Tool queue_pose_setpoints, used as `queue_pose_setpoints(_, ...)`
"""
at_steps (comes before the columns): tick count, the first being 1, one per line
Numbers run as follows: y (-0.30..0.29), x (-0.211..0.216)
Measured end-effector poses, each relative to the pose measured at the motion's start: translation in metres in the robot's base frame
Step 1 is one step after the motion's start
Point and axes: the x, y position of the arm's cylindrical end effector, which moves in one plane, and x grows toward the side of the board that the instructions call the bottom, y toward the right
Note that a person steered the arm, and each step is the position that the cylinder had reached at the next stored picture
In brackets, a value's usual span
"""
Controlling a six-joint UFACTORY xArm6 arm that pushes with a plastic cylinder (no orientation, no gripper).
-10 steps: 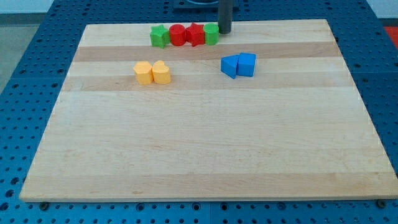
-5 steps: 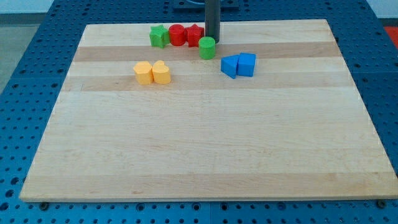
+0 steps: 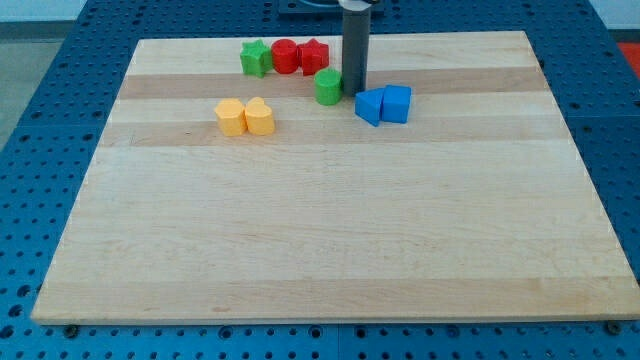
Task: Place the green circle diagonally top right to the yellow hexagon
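Standing upright on the wooden board (image 3: 330, 230), my tip (image 3: 354, 91) comes down just beside the green circle (image 3: 328, 87), on that block's right as the view shows it; the two look to be touching or nearly so, though I cannot tell which. The rod has nothing to open or close and holds nothing, it only rests against the board.

The green circle is a short round block, bright green, with a flat top and a slightly darker side wall. It sits to the right of the yellow hexagon (image 3: 230, 117) and a little nearer the view's top, well apart from it. A second yellow block (image 3: 260, 117), rounded at its top, touches the hexagon's right side.

Right of the green circle, just past my tip, lie two blue blocks (image 3: 383, 105) pressed together. Above and left of the green circle, near the board's top edge, a green star (image 3: 256, 58), a red round block (image 3: 285, 56) and a red star (image 3: 314, 56) stand in a row.
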Motion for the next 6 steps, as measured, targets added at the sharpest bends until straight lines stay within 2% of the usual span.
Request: queue_pose_setpoints(6,-0.182,0.0)
